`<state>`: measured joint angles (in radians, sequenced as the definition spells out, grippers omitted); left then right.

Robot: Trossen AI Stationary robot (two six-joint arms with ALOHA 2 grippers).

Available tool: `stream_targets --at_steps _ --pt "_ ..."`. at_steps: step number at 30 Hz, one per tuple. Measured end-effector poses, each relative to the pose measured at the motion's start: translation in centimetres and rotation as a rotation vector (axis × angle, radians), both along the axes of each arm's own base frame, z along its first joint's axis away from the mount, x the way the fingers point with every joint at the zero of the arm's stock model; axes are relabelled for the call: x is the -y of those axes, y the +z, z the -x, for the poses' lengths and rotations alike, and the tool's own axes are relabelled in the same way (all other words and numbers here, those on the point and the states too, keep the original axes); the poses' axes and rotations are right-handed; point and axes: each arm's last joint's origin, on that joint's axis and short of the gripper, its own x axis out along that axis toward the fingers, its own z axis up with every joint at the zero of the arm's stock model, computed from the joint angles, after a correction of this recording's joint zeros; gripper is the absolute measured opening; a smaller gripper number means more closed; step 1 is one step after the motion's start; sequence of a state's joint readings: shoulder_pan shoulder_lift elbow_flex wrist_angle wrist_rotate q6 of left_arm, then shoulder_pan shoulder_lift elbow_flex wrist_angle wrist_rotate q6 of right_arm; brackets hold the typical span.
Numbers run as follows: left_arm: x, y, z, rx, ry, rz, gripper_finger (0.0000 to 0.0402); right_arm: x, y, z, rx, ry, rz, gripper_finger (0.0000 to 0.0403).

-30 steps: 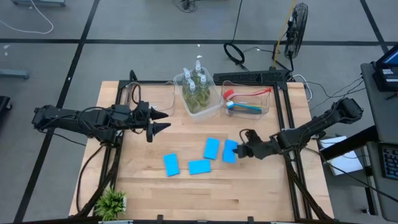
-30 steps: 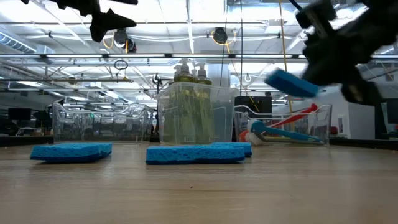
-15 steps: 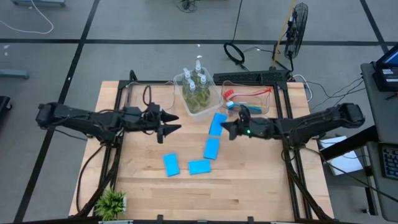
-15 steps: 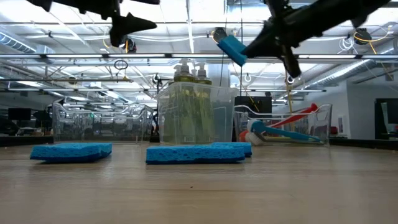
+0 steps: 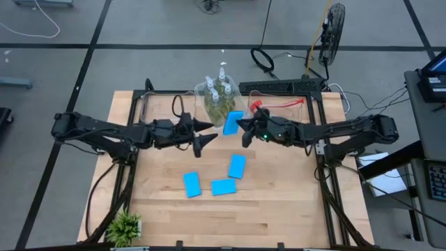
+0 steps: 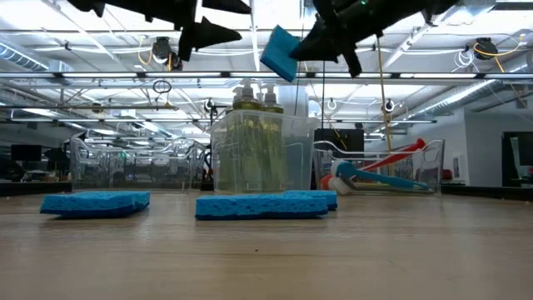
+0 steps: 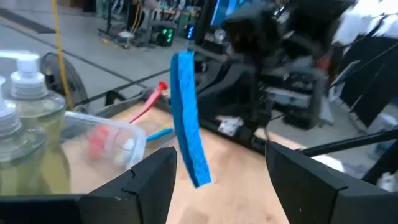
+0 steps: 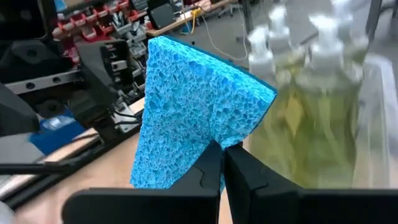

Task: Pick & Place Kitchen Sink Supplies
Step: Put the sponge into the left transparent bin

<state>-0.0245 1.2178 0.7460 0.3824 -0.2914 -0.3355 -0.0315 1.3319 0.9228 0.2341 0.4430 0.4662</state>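
Note:
My right gripper (image 5: 245,130) is shut on a light-blue sponge (image 5: 233,122) and holds it in the air beside the clear tub of pump bottles (image 5: 219,104), as the low view (image 6: 279,52) also shows. My left gripper (image 5: 208,134) is open, points right and stops just short of that sponge; its wrist view shows the sponge (image 7: 187,118) edge-on ahead of the spread fingers. Three more sponges (image 5: 223,186) lie flat on the table. The red and blue brushes (image 5: 268,111) lie in the right tub. My right gripper pinches the sponge between its two fingers near one edge (image 8: 214,140). The fingers come level from the table's right. The sponge is lifted clear and sticks out past the fingertips (image 8: 211,168) toward my left gripper.
An empty clear tub (image 5: 167,106) stands at the far left of the table. A small green potted plant (image 5: 125,226) sits at the near left corner. Black frame rails run along both sides. Bare wood lies along the near edge.
My right gripper has carried the sponge up from just above the table and toward the far-left, past the brush tub to beside the bottle tub. My left gripper has moved right toward it, staying open. The three sponges on the table have not moved.

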Motion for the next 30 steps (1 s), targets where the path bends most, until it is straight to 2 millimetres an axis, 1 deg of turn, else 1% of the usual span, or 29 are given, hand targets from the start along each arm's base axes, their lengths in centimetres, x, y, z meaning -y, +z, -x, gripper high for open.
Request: stream_targets --at_steps 6,8,10,13,16,21,23,24,26,28,30 --pt "-1.0 0.6 -1.9 -0.029 0.052 -0.018 0.025 0.3 1.3 -1.6 -0.037 0.027 0.134 0.0" --pt "-1.4 0.5 -2.3 -0.056 0.08 -0.019 0.025 0.3 1.5 -1.6 -0.058 0.036 0.171 0.0" --pt "-1.8 0.9 -2.7 -0.047 0.092 -0.019 0.025 0.3 1.8 -1.7 -0.054 0.041 0.191 0.0" --pt "-2.2 0.9 -3.1 -0.051 0.107 -0.019 0.025 0.2 1.9 -1.7 -0.058 0.066 0.207 0.0" --pt "-2.6 0.6 -3.1 -0.074 0.121 -0.012 0.025 0.2 2.0 -1.8 -0.044 0.089 0.206 0.0" --pt "-3.1 0.3 -3.5 -0.067 0.12 0.04 0.025 0.0 2.1 -1.9 -0.026 0.139 0.201 0.0" --pt "-3.1 0.1 -3.6 -0.062 0.123 0.064 0.0242 0.0 2.1 -1.9 -0.025 0.142 0.201 0.0" --pt "-3.1 0.0 -3.6 -0.063 0.125 0.074 0.0232 0.0 2.1 -1.9 -0.024 0.143 0.2 0.0" --pt "-3.1 0.0 -3.6 -0.06 0.121 0.086 0.0198 0.0 2.1 -1.9 -0.024 0.144 0.199 0.0" --pt "-3.0 0.0 -3.7 -0.06 0.094 0.093 0.0145 0.0 2.1 -1.9 -0.023 0.149 0.198 0.0" --pt "-2.9 0.0 -3.7 -0.062 0.063 0.097 0.008 -0.1 2.1 -1.9 -0.02 0.178 0.193 0.0"
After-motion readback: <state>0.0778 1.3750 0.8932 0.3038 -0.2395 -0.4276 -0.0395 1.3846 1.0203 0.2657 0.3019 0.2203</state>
